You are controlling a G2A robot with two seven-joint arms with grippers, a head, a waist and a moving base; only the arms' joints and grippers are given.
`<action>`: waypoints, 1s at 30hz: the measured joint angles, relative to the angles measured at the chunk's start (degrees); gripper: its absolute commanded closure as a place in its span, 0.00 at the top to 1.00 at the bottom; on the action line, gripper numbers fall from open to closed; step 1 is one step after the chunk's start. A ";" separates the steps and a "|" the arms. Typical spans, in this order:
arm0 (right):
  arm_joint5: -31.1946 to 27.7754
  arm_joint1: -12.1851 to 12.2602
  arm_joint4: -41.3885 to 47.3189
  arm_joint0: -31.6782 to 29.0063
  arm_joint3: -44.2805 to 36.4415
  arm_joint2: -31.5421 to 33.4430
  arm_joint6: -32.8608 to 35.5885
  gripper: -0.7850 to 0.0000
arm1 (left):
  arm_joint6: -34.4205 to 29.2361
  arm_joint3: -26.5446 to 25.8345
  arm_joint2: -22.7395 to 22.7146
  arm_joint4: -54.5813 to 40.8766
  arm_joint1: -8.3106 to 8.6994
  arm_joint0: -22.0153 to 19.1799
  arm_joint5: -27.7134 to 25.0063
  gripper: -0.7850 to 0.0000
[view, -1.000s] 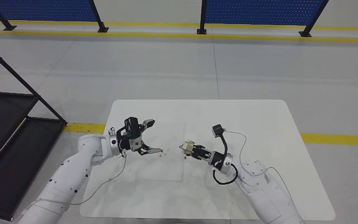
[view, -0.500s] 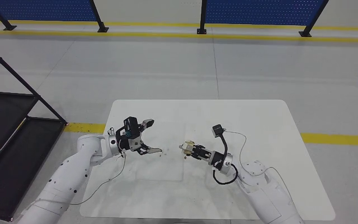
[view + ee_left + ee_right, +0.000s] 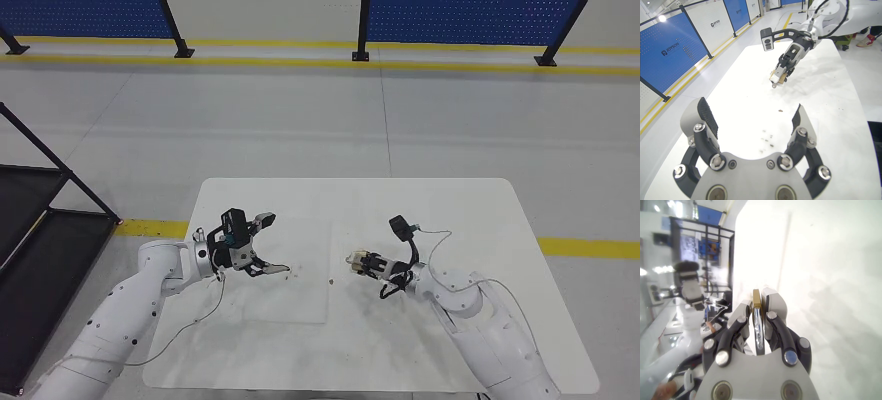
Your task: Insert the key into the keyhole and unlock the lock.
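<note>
Well apart from the lock point(image 3: 779, 75), my left end effector point(image 3: 750, 102) hangs open, empty. My right end effector point(image 3: 365, 263) clamps that lock by its flat sides; what looks like the key point(image 3: 774, 86) juts from it. Thin, stiff, slick: I'd pinch its flat head.

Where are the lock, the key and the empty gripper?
lock point(image 3: 756, 299): right wrist view, on its brass body.
key point(image 3: 774, 86): left wrist view, on its protruding end.
left gripper point(image 3: 751, 104): left wrist view, midway between its fingertips.
</note>
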 measured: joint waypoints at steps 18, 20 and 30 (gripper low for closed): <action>10.18 -0.71 -8.99 3.96 3.35 -5.77 0.49 0.00 | 0.00 0.00 0.00 0.00 0.00 0.00 0.00 1.00; 10.86 -0.72 -9.91 3.91 3.20 -6.03 0.29 0.00 | 0.00 0.00 0.00 0.00 0.00 0.00 0.00 1.00; 13.55 -0.86 -12.95 4.33 2.86 -7.05 0.40 0.00 | 0.00 0.00 0.00 0.00 0.00 0.00 0.00 1.00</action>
